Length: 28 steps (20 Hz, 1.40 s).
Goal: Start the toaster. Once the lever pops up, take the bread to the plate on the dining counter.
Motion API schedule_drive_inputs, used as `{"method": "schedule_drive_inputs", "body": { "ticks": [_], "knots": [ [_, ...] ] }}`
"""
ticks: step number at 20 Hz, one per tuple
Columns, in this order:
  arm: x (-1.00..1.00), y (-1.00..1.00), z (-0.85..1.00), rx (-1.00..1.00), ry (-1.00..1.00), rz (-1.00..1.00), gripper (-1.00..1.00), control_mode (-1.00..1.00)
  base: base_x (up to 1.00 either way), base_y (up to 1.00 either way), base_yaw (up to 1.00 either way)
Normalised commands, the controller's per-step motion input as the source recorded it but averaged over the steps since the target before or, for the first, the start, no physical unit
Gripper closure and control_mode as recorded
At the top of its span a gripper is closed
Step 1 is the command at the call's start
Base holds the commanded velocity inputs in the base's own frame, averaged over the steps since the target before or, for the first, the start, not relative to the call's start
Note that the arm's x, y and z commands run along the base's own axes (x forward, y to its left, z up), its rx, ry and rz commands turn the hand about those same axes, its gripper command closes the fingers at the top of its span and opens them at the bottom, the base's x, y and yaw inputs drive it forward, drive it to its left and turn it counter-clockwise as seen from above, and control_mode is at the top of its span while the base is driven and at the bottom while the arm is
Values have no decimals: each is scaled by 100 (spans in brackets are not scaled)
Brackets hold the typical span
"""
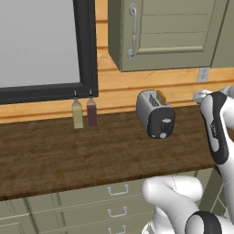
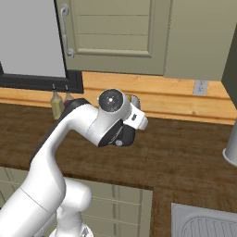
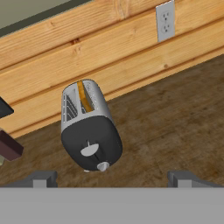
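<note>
I am holding the pincer (image 3: 112, 179) open, short of the toaster (image 1: 155, 114), which is standing on the bench (image 1: 68, 155) near the wooden back wall. The bread (image 3: 84, 96) is sitting in one slot. The lever (image 3: 89, 150) is awaiting pressing; toasting and delivery to the plate are remaining.

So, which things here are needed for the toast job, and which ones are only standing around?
Needed: toaster; bread in one slot; lever on its black end; open hand.
Standing around: two bottles; wall socket; cabinet door; sink.
</note>
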Motion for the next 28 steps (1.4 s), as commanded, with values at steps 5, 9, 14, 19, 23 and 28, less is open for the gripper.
{"method": "schedule_drive_inputs", "body": {
  "ticks": [5,9,14,19,23,28],
  "knots": [
    [0,0,0,0,0,0,-100,-100,0,0,0],
    [0,0,0,0,0,0,-100,-100,0,0,0],
    [0,0,0,0,0,0,-100,-100,0,0,0],
    [0,0,0,0,0,0,-100,-100,0,0,0],
    [0,0,0,0,0,0,-100,-100,0,0,0],
    [0,0,0,0,0,0,-100,-100,0,0,0]
  ]
}}
